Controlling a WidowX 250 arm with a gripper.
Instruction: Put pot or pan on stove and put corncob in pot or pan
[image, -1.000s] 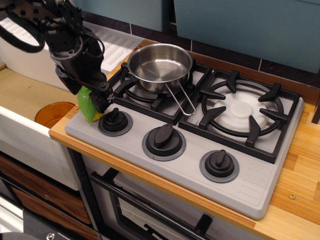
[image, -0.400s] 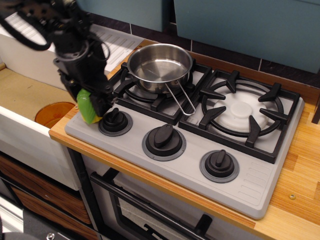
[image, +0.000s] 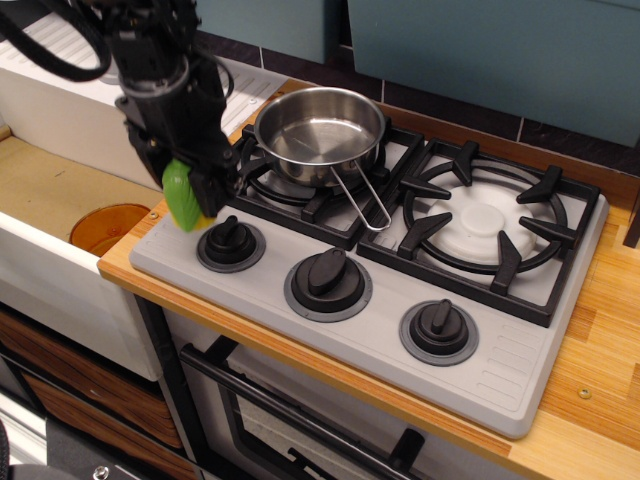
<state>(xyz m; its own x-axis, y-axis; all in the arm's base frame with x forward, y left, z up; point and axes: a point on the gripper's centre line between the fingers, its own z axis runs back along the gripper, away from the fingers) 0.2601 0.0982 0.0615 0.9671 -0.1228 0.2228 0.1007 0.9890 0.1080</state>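
The shiny steel pan (image: 320, 135) sits on the stove's (image: 500, 360) left burner grate, its wire handle pointing toward the front right. The pan is empty. My black gripper (image: 195, 200) hangs just left of the pan, above the stove's front left corner. It is shut on the corncob (image: 183, 198), whose green husk shows between the fingers with a bit of yellow at the bottom. The corncob is lifted a little above the stove surface, over the left knob (image: 230, 243).
The right burner (image: 487, 220) is bare. Two more knobs (image: 328, 277) (image: 438, 329) line the front. A sink with an orange disc (image: 108, 226) lies left of the counter. A white dish rack (image: 235, 90) is at the back left.
My gripper has risen with the corncob and shifted slightly right and back, toward the pan. The pan has not moved.
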